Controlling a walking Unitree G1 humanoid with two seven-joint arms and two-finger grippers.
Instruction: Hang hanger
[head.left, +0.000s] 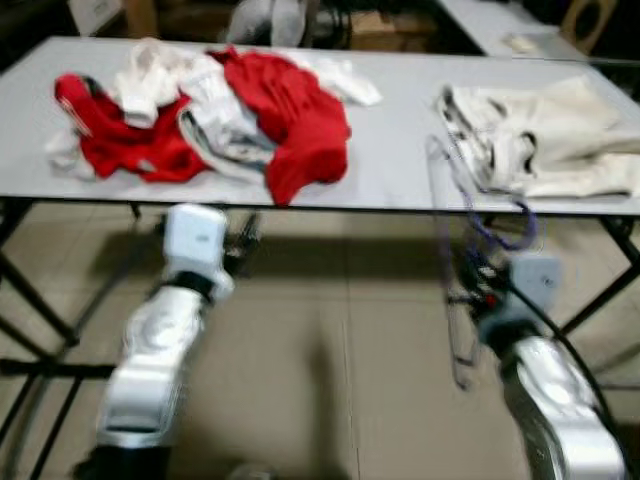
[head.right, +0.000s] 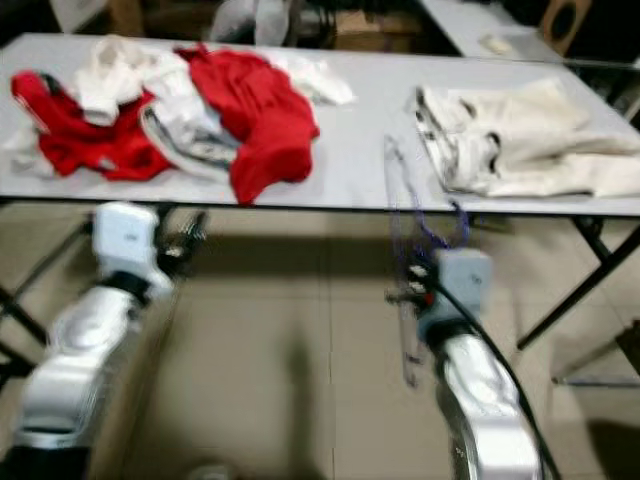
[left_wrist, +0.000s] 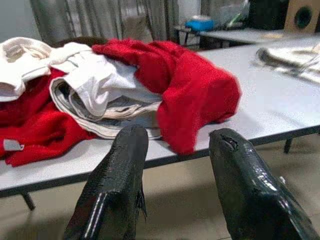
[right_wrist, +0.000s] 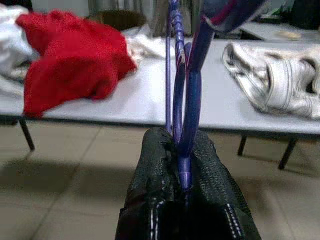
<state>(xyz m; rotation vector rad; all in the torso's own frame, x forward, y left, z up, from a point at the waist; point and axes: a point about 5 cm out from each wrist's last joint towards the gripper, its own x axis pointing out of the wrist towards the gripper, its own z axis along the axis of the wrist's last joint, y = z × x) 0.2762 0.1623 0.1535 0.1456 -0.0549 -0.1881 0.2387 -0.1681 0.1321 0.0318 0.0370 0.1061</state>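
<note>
I had the right gripper clamped tight on the purple hanger, its two black fingers pinched together around the hanger's thin wire. Through the head camera the hanger stood roughly upright in front of the table's near edge, its hook end curling just above the gripper. The left gripper hung below the table edge with its fingers spread wide and nothing between them.

On the grey table lay a heap of red and white clothes on my left, and a folded cream garment on my right, well apart from the heap. I saw no container on the table; a blue box-like thing sat on another table behind, too blurred to tell what it held. No writing or label was readable to me.
</note>
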